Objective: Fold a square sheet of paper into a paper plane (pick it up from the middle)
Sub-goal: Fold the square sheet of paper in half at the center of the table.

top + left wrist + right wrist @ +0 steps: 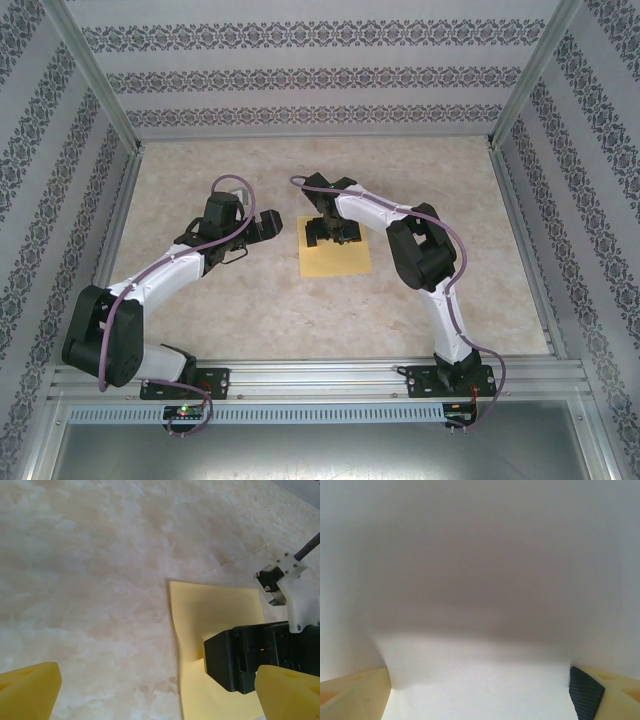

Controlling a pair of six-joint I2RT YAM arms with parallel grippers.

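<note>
Left end effector (pixel 263 228): held above the surface (pixel 250 310), just left of the sheet, not touching it; yellow fingertips (pixel 27 690) spread wide, nothing between them.
Square sheet of paper (pixel 335 258): yellow, flat mid-surface, slight buckle by the right arm's tool.
Right end effector (pixel 333 235): down on the sheet's far part, fingers spread wide.

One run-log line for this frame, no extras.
square sheet of paper: unfolded on table | right gripper: open, down on its far half | left gripper: open, left of it, apart
</note>
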